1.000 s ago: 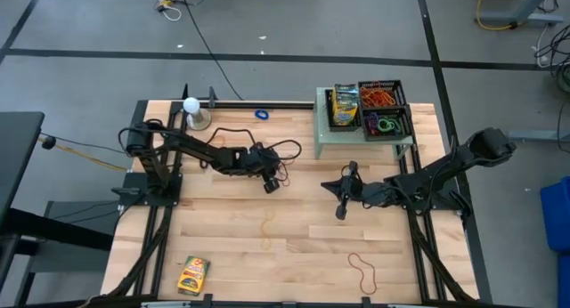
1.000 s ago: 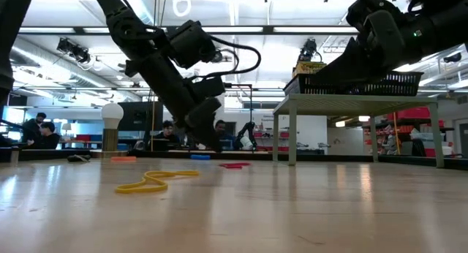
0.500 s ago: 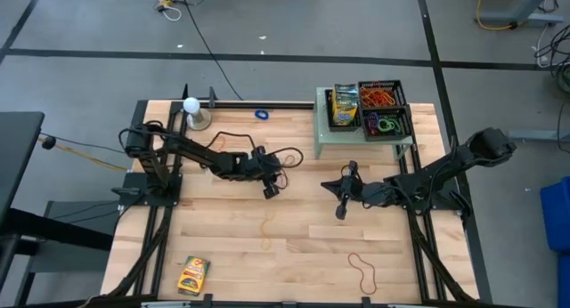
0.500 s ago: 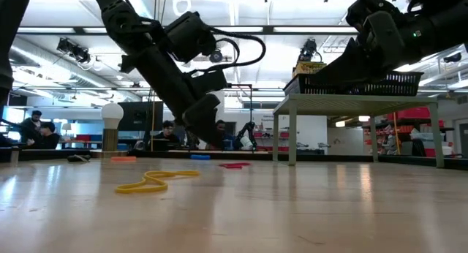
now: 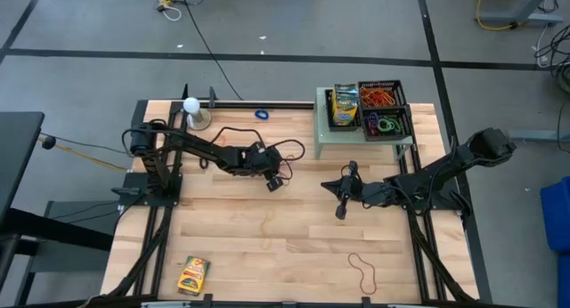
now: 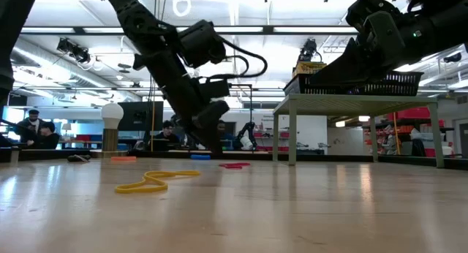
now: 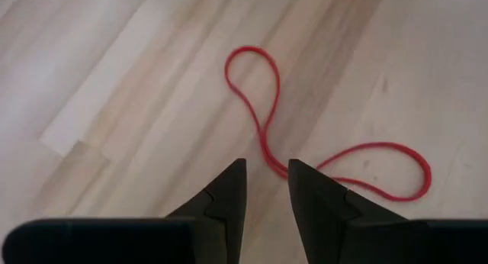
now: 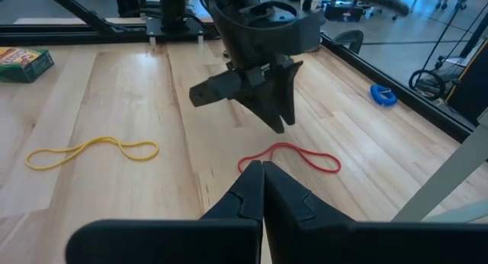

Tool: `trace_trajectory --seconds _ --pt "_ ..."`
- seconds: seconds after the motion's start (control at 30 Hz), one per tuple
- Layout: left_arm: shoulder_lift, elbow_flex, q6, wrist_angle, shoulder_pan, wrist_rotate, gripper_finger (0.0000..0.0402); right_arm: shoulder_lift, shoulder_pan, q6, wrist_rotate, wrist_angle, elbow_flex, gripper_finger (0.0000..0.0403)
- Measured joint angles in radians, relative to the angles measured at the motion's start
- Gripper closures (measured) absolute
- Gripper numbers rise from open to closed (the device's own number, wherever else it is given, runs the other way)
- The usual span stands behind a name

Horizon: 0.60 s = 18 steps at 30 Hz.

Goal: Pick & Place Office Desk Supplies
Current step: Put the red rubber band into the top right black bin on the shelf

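The thin red rubber-band loop point(image 7: 305, 153) lies flat on the pale wooden bench point(image 5: 232, 246), pinched into a figure-eight, and the left gripper point(image 7: 267, 184) hangs directly over it. Its fingers stand a narrow gap apart, holding nothing, with the band's waist running into that gap. The band's long axis runs slantwise across the line between the two tips, one lobe ahead of the fingers and the other off to the side.

The left arm is clearly the nearer one. The right gripper point(image 8: 263, 180) hangs well short of the band with its fingers pressed together, empty.

The right wrist view shows the left gripper poised a little above the bench, a height the overhead camera cannot give. There the red band is barely visible.
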Motion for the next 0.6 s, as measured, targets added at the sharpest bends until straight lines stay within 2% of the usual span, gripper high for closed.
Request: trace_trajectory --seconds 0.2,0.6 --pt "0.014 0.004 -0.047 0.004 0.037 0.017 0.0296 0.0 0.0 0.0 0.001 -0.001 0.0 0.0398" --pt "0.015 0.015 -0.088 0.018 0.09 0.117 0.0297 0.0 0.0 0.0 0.003 0.0 0.0 0.0398"
